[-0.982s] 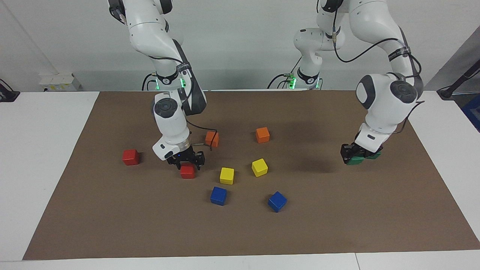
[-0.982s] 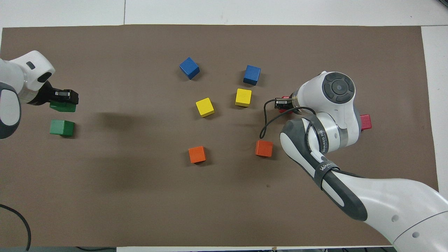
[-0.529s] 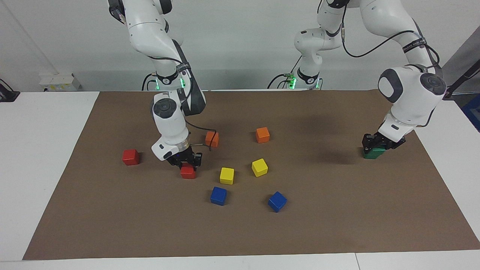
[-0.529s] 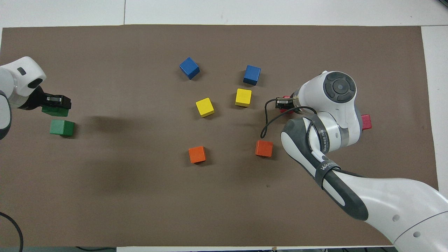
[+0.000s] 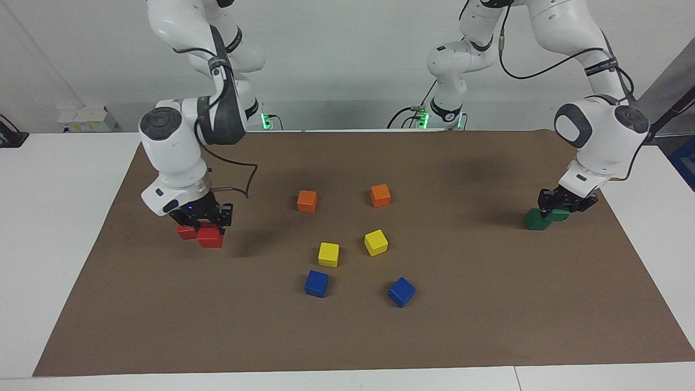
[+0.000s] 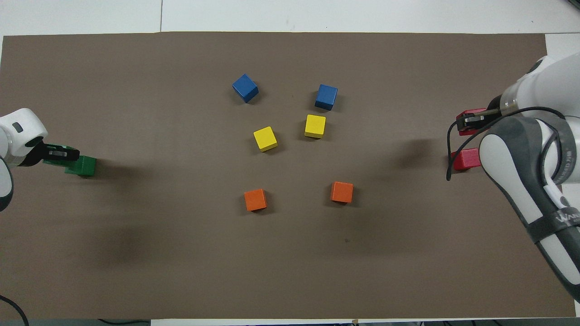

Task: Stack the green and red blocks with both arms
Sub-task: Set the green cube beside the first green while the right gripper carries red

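My right gripper (image 5: 202,221) is shut on a red block (image 5: 210,238) and holds it high over the mat, close beside the second red block (image 5: 186,232), which rests on the mat at the right arm's end. From above, the held red block (image 6: 469,121) lies farther from the robots than the resting one (image 6: 466,159). My left gripper (image 5: 563,205) is shut on a green block (image 5: 559,215), low and right next to the second green block (image 5: 536,220), which rests at the left arm's end (image 6: 82,165). Whether the two green blocks touch is unclear.
In the middle of the brown mat (image 5: 488,304) lie two orange cubes (image 5: 307,201) (image 5: 380,195), two yellow cubes (image 5: 328,254) (image 5: 376,242) and two blue cubes (image 5: 316,283) (image 5: 401,291). White table borders the mat.
The right gripper lifted the red block and carried it from beside the yellow cubes to the other red block. The left gripper carried its green block nearer the robots, against the other green block.
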Controlling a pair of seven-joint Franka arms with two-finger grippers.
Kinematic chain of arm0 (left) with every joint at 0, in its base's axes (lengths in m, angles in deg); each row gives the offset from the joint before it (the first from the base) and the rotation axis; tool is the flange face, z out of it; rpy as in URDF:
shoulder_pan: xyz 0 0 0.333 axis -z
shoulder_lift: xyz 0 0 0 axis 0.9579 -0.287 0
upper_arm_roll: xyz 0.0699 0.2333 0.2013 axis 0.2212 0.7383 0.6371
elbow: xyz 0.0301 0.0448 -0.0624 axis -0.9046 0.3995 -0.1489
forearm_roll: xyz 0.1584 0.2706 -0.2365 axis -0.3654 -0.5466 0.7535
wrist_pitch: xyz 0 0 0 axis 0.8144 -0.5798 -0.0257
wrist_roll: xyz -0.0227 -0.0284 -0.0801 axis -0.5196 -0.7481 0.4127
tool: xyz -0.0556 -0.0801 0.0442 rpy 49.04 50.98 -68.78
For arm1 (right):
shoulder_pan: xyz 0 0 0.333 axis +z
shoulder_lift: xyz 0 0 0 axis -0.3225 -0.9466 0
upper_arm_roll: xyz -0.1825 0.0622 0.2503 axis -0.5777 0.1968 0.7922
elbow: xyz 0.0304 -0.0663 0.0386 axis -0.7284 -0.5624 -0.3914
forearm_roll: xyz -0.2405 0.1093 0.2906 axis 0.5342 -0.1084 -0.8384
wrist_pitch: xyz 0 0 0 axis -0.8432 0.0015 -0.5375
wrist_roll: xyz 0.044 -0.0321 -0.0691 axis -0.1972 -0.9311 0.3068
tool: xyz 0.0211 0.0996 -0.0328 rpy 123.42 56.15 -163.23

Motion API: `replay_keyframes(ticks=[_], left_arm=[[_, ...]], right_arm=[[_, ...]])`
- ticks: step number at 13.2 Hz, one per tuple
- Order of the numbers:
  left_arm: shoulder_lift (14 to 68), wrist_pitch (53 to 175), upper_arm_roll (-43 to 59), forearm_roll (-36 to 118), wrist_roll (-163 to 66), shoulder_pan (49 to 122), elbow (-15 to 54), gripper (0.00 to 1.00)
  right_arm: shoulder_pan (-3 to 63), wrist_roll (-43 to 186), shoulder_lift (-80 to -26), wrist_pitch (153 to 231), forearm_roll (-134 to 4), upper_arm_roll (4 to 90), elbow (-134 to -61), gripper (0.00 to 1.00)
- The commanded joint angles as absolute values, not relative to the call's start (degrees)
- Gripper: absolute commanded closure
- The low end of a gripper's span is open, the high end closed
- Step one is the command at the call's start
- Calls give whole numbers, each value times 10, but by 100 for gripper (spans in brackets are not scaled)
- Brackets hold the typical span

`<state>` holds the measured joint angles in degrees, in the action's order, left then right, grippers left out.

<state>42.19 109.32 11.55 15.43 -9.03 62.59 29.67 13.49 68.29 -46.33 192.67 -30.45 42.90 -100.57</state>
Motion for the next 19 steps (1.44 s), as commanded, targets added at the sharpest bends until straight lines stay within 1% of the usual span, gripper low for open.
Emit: replay_keyframes(ticks=[1, 2, 7, 8, 9, 10, 15, 16, 19], left_arm=[[444, 1131, 110, 151, -80, 619, 339, 100], [444, 1141, 110, 151, -80, 618, 346, 100], [444, 1150, 110, 152, -76, 618, 356, 100], [444, 1150, 110, 152, -66, 618, 356, 75], [444, 1150, 110, 152, -52, 617, 356, 13], [444, 1149, 110, 152, -43, 609, 353, 0], [440, 1137, 110, 152, -41, 611, 339, 0], [437, 1108, 110, 153, -42, 614, 315, 0], [434, 954, 110, 155, -49, 618, 190, 0]], right_arm=[[88, 749, -435, 1931, -333, 437, -1051, 97], [76, 757, -428, 1938, -337, 437, -1069, 97], [76, 747, -412, 2024, -337, 436, -1138, 97], [76, 745, -412, 2045, -337, 436, -1151, 97], [76, 744, -411, 2056, -337, 436, -1162, 97], [77, 744, -410, 2062, -337, 436, -1168, 97], [82, 744, -404, 2073, -337, 436, -1187, 97], [82, 745, -400, 2082, -337, 436, -1198, 97], [82, 748, -394, 2102, -337, 436, -1219, 97]])
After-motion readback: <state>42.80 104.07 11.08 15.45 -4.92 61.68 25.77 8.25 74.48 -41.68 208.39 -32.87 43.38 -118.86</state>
